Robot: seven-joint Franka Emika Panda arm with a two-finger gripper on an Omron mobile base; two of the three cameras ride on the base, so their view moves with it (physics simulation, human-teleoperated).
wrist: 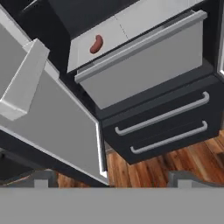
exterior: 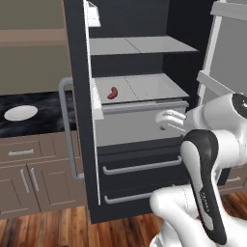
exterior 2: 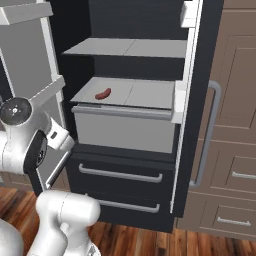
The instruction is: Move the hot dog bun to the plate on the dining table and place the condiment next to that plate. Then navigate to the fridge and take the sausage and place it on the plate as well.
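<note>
A wood-floored kitchen with the tall matte black fridge [exterior: 144, 120] standing open. The white arm reaches toward it, wrist bent, its fingers [wrist: 109, 179] spread wide and holding nothing. Beyond them, up on a grey shelf [exterior 2: 145, 95] above the drawer, lies the slim reddish-brown sausage [wrist: 96, 43].

Soft, even rendered light is falling across the scene, with no clear single source and no glare. The fridge [exterior: 140, 96] interior is staying dim at the far back, while its pale shelves are catching light brightly. Shadows are lying faint and diffuse. All views are looking slightly coarse and pixelated, edges are showing jagged stepping, and nothing is appearing distorted.
</note>
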